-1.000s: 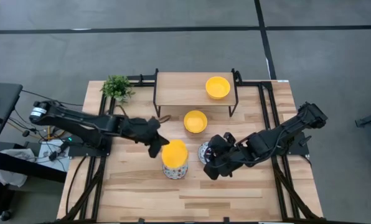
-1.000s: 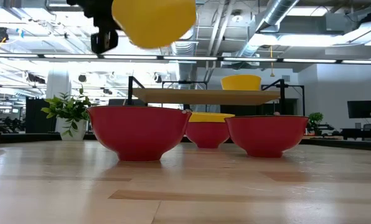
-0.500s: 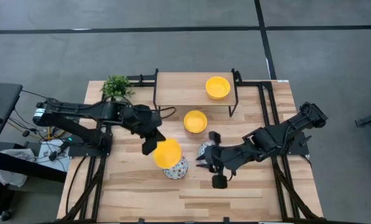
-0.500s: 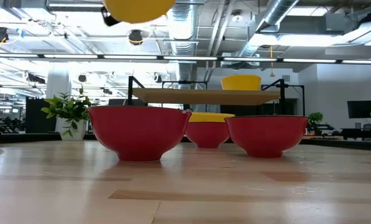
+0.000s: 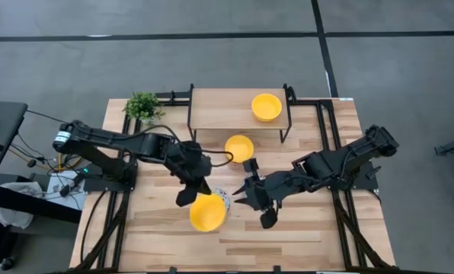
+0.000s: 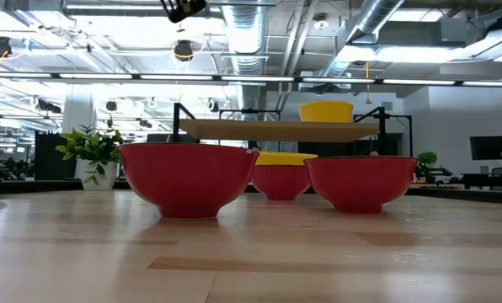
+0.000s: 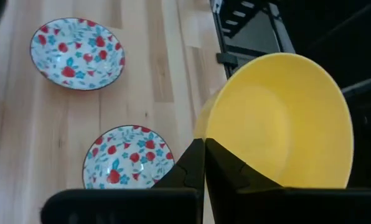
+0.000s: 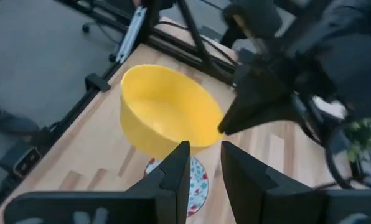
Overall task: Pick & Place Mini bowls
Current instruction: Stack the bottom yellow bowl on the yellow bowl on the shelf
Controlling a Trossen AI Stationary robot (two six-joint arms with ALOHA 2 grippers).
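Note:
My left gripper point(image 5: 196, 195) is shut on a plain yellow mini bowl point(image 5: 207, 212), held high above the table's near middle. It also shows in the left wrist view point(image 7: 204, 143), but it is out of the low view point(image 6: 184, 8). A floral mini bowl point(image 5: 224, 198) stands on the table under the yellow one. My right gripper point(image 5: 244, 196) hovers beside it, open, its fingers point(image 8: 173, 171) empty, and covers a second floral bowl point(image 7: 77, 53). Another yellow bowl point(image 5: 239, 148) sits nested in a third floral bowl, and one point(image 5: 266, 106) rests on the shelf. My left gripper pinches the yellow bowl's rim point(image 7: 205, 138), with one finger point(image 7: 226, 168) on the inner wall and one on the outer wall. The bowl is lifted clear and tilted, hanging beyond the fingertips with its hollow facing the wrist camera.
A low wooden shelf point(image 5: 219, 110) on dark legs stands at the table's far middle. A small green potted plant point(image 5: 143, 106) is at the far left corner. The floral bowls show red outer walls point(image 6: 184, 178) in the low view. Black frame rails run along both table sides.
My left gripper has carried the yellow bowl upward, out of the top of the low view, and toward the table's near edge, tipping it. My right gripper has drawn away from the right floral bowl, turned, and shifted toward the left arm.

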